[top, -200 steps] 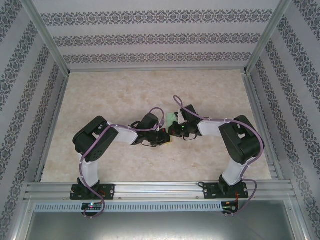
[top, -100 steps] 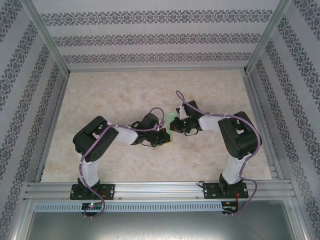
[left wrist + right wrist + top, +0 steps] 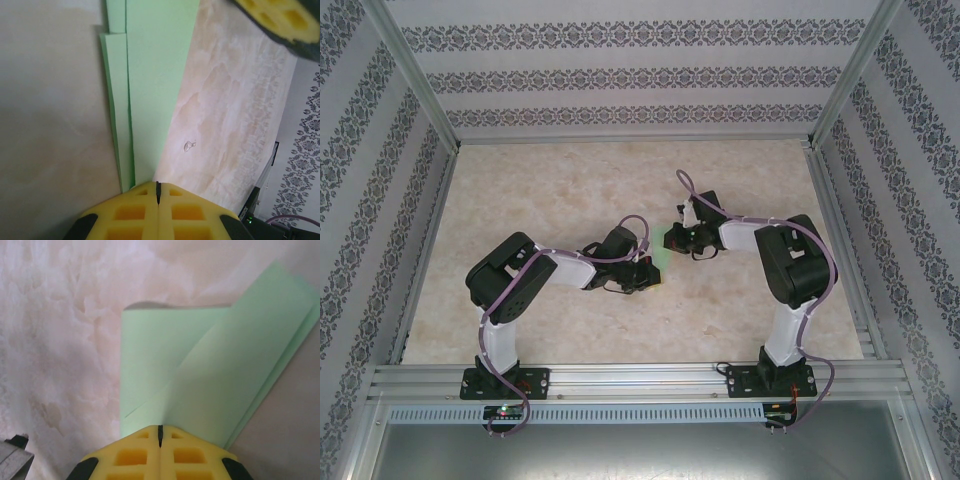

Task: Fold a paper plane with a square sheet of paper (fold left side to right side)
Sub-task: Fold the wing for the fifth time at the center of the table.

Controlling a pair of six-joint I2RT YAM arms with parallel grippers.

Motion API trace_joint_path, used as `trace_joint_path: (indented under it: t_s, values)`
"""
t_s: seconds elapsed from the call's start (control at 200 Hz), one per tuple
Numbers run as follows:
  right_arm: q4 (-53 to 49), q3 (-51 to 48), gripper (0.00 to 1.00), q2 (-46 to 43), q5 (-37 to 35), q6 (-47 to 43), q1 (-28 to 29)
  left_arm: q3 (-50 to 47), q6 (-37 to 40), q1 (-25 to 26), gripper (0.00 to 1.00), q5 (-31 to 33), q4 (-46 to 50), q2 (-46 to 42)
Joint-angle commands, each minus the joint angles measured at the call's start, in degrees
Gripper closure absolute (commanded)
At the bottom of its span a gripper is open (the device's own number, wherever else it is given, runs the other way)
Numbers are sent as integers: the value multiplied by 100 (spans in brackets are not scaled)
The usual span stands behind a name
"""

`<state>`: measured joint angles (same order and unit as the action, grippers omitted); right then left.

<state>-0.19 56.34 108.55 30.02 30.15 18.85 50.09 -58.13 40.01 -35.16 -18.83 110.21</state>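
Scene: Two arms meet over a half-made paper plane (image 3: 666,240) at the middle of the marbled bench (image 3: 570,190).
Paper: It is pale green and lies flat between the grippers. The left wrist view shows long stacked folds, the right wrist view a flap turned across.
Left gripper (image 3: 157,186): The yellow fingers (image 3: 130,212) are closed tight at the paper's narrow end. Whether they pinch it or press it cannot be told.
Right gripper (image 3: 160,429): The fingers are likewise closed, at the edge where the flap begins.
Progress: Several creases appear set. One flap looks unflattened, and the final dart shape seems still to come.
Writing: No brand, label or lettering is legible.
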Motion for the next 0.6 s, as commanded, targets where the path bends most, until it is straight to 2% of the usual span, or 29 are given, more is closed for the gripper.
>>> trace_joint_path:
  t_s: [0.0,0.16,0.245,0.34,0.445,0.54,0.595]
  values:
    - [20,318,100,149,-332,-191,-208,-201,109,16,98,236,744,248]
    - [-296,711,100,116,-439,-294,-389,-200,143,16,98,185,680,204]
    - [-433,776,100,-88,-497,-325,-449,-224,207,16,94,88,474,24]
    - [-660,644,89,-596,-785,-368,-436,-139,415,-2,88,-10,403,-370]
    - [-967,367,71,-1277,-1179,-328,-355,31,811,-65,77,49,703,-965]
    - [-1311,87,56,-1846,-1687,-209,-172,34,1130,-187,68,290,1008,-1565]
    - [-1435,-99,52,-2079,-1918,-58,8,-6,1277,-283,63,591,1235,-1906]
